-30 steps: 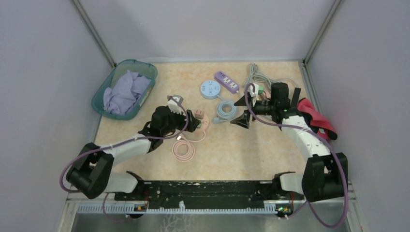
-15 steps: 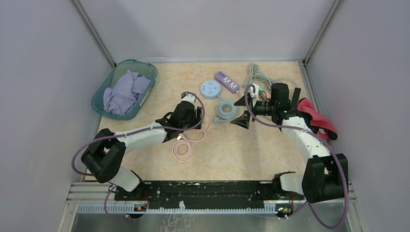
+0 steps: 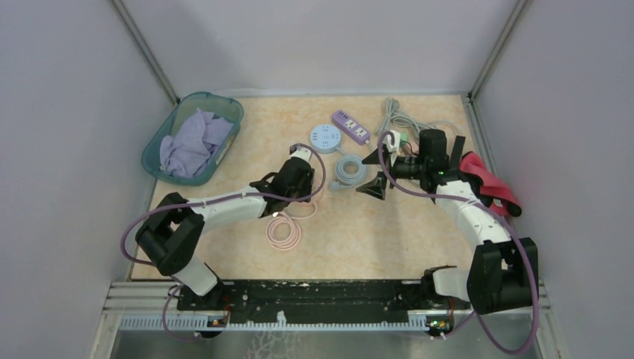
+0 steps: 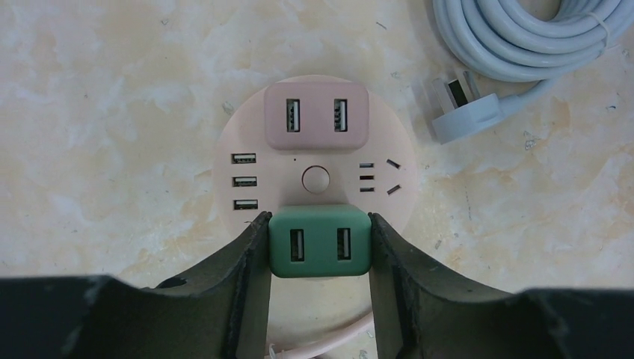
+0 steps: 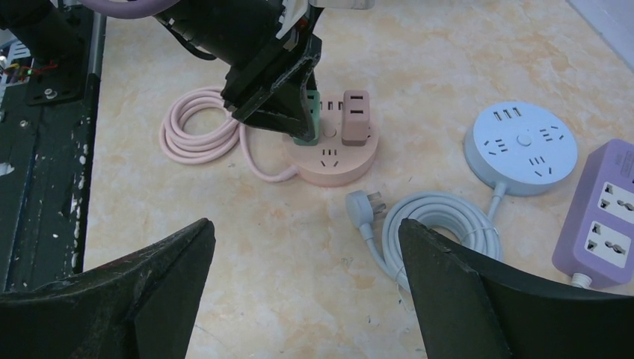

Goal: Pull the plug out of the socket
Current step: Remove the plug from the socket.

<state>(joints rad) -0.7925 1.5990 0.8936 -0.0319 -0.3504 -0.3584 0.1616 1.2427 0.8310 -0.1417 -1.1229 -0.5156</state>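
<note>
From the top: can see the left pincer [image 3: 305, 185] reached out to the middle of the counter [image 3: 374, 239], with a pink cable coil [image 3: 284, 233] just on its near side. Further back, spotting a round blue hub [image 3: 326, 137] and a purple strip [image 3: 351, 126], plus a coiled grey-blue lead [image 3: 349, 168] between the two arms. Also got a teal basket [image 3: 188, 179] with lilac cloth [image 3: 187, 146] far left and a red cloth [image 3: 490, 187] by the right arm. Can see the right pincer [image 3: 372, 173] spread wide, gripping nothing, well apart from the left one.

Left wrist: looking straight down on the round pink socket [image 4: 329, 161]. Got the green plug [image 4: 320, 243] seated at its near edge and a pink plug [image 4: 316, 116] at the far edge. Can see both fingers [image 4: 243, 284] pressed flat against the green plug's sides, so calling that pincer clenched on it. Also catching a loose grey plug head [image 4: 463, 112] lying just right of the socket, not touching it.

Right wrist: seeing the green plug upright in the socket, mostly hidden behind the left pincer, pink plug right beside it. Showing its own fingers [image 5: 149, 292] wide apart.
</note>
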